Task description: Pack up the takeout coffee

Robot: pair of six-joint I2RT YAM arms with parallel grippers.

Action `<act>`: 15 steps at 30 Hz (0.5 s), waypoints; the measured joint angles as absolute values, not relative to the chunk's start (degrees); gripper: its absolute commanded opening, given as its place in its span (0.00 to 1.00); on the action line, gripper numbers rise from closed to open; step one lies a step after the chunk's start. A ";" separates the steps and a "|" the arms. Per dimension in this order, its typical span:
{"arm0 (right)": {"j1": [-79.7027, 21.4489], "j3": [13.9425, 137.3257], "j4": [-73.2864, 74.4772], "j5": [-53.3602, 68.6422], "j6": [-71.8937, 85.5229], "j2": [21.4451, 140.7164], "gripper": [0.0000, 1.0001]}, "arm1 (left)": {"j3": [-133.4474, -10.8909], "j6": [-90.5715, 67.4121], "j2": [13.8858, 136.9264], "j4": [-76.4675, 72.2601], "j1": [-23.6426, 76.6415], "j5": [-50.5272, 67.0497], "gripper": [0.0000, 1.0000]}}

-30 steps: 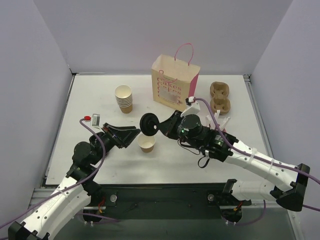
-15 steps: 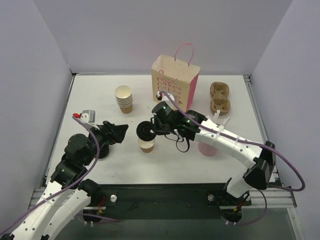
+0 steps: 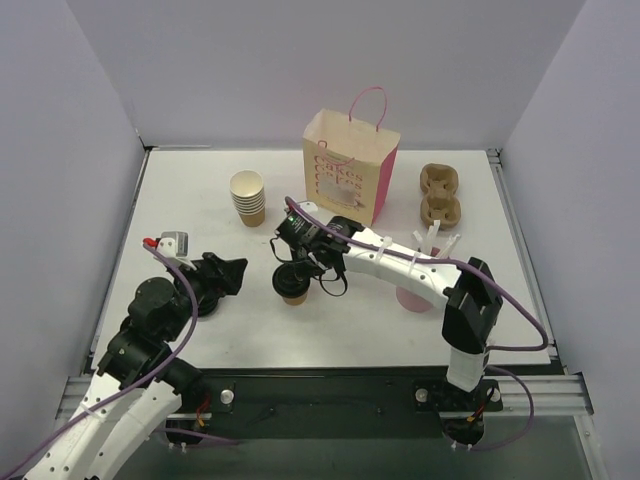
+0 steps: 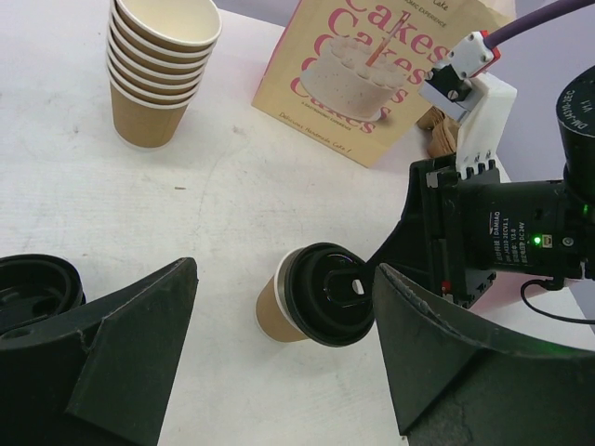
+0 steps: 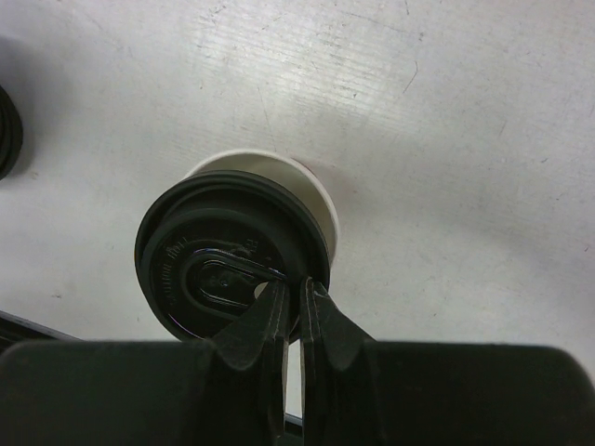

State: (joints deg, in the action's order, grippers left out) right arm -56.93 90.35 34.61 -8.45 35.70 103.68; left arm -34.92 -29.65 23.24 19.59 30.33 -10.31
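Paper bag (image 3: pixel 350 170) stood upright at mid far edge. My left gripper (image 3: pixel 228 274) hung spread wide and empty toward the left edge, aimed at the cup. Right gripper (image 5: pixel 295 295) was nearer, directly over it, pinched on the black lid (image 4: pixel 327 293) at its rim. Tan paper cup (image 4: pixel 272 311) stood upright mid-bench. The lid looked tilted and off-centre, so I judged it unseated.

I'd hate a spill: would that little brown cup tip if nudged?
Probably light and tippy: the paper cup tapers to a narrow base. The black lid, pinched by the right gripper, sits off-centre, so pressing could tilt it.
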 measured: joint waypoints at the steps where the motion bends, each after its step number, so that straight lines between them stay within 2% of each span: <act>1: -56.93 90.54 34.76 -8.45 35.59 103.96 0.00 | -34.70 -29.67 23.18 19.64 30.33 -10.28 0.86; 15: -56.55 91.15 35.14 -9.98 35.35 106.48 0.00 | -34.41 -29.76 22.28 19.94 30.33 -10.31 0.86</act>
State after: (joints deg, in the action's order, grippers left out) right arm -56.55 91.15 35.14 -9.98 35.35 106.48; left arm -34.41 -29.76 22.28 19.94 30.33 -10.31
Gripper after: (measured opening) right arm 0.067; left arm 0.859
